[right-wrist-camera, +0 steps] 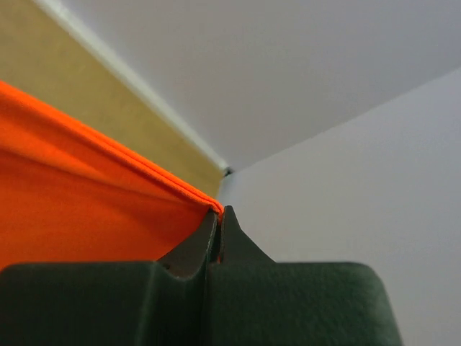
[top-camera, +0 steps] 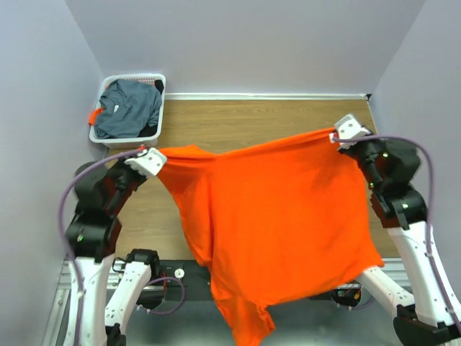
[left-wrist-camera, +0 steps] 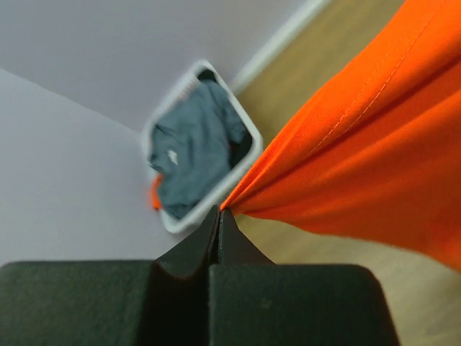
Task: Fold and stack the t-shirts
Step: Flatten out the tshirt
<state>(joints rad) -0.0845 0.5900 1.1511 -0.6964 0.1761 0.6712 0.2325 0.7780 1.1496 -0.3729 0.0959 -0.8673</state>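
Cloth of the orange shirt (top-camera: 281,216) hangs spread above the table (top-camera: 238,122), pinched at opposite edges by the left gripper (top-camera: 160,153) and right gripper (top-camera: 335,137) (both clamped shut); grey shirt (top-camera: 130,108) lies in basket (top-camera: 133,77).

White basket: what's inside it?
A crumpled dark grey-blue t-shirt fills the white basket; something orange pokes out at its left edge. Whatever lies under the shirt is hidden.
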